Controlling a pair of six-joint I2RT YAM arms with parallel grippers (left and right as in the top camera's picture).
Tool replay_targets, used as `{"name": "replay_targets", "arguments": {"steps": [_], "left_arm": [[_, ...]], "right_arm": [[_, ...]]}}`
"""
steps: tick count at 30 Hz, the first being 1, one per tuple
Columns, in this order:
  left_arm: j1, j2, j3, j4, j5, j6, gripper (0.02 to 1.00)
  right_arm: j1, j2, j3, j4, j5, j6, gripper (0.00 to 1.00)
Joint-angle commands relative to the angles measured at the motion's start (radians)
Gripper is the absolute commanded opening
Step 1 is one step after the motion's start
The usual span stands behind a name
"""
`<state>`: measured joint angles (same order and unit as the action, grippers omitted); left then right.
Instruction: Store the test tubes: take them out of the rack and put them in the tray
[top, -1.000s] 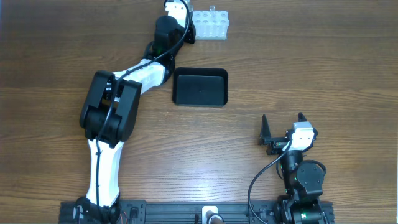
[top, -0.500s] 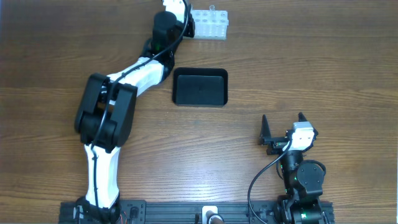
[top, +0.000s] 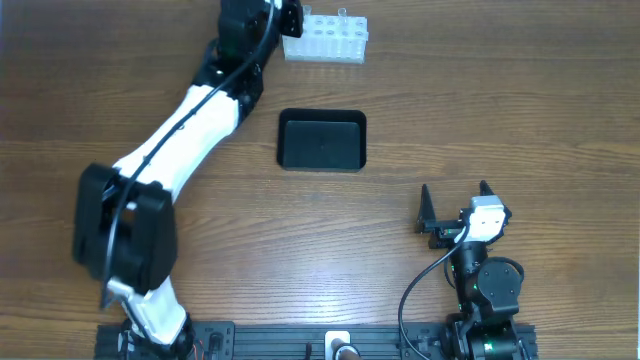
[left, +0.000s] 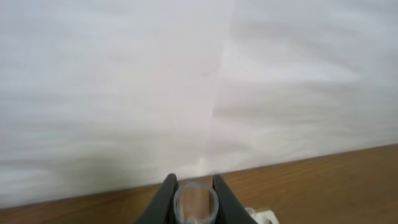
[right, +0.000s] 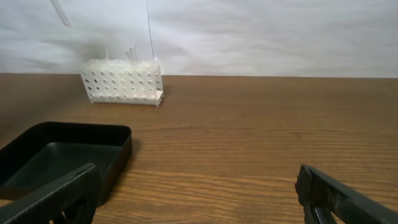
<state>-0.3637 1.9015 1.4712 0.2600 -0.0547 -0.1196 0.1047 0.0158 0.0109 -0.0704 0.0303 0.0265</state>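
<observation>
Nearest my side, the right end effector (top: 453, 192) sits parked low over the surface, its fingers spread wide with nothing between them, well apart from everything else.

Beyond it lies the black tray (top: 321, 114), and I see no tube in it yet.

Farther out stands the white rack (top: 325, 40). In the last second the left arm has straightened and swung away from it, so the rack's left end, covered a moment ago, now shows but for its far corner. At least one clear tube (top: 343, 14) is still standing in the far row.

Farthest of all, the left end effector (left: 194, 180) is raised above the back edge of the surface, facing the pale wall. Its fingers are closed to a narrow gap around a test tube (left: 196, 205). That tube is clear, round-mouthed and seems empty; I look along it at its round end, held nearly level between the fingers.

I take this as the pull out of the rack completed, with the carry back to the tray to come.
</observation>
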Motion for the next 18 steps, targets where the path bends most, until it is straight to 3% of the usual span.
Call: {"name": "replay_targets", "arguments": {"steps": [1, 5, 11, 18], "left_arm": [[-0.01, -0.124, 0.02, -0.174, 0.039, 0.007, 0.038], [-0.031, -0.16, 0.032, -0.412, 0.114, -0.009, 0.04], [-0.081, -0.145, 0.069, -0.755, 0.177, -0.158, 0.038], [-0.097, -0.066, 0.069, -0.864, 0.186, -0.208, 0.038]], "right_arm": [[0.005, -0.008, -0.006, -0.002, 0.009, 0.002, 0.991], [0.005, -0.008, -0.006, -0.001, 0.008, 0.002, 0.991], [0.005, -0.008, -0.006, -0.002, 0.008, 0.002, 0.993], [0.005, -0.008, -0.006, -0.002, 0.008, 0.002, 0.991]]}}
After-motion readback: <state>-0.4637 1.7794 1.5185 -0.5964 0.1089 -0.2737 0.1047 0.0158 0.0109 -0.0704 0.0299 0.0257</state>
